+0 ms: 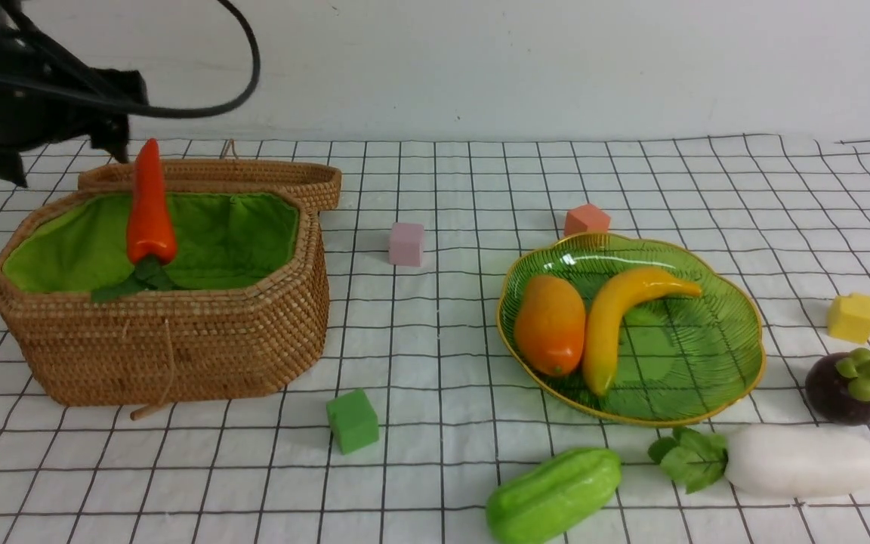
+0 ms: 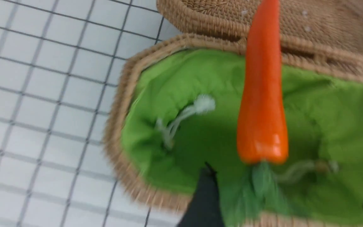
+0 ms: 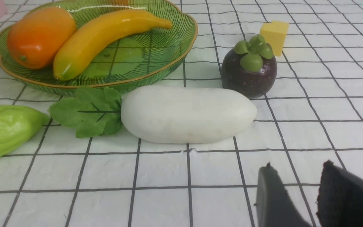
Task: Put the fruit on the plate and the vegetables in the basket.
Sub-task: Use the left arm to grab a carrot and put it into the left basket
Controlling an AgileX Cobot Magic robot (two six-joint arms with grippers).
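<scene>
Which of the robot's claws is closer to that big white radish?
Right. The right gripper hovers low over the cloth, a short way from the radish, with nothing between them. The left gripper is far off, above the basket on the table's other side.

1. We find no text, label, brand, number or sign that we can read in any of the three views.
</scene>
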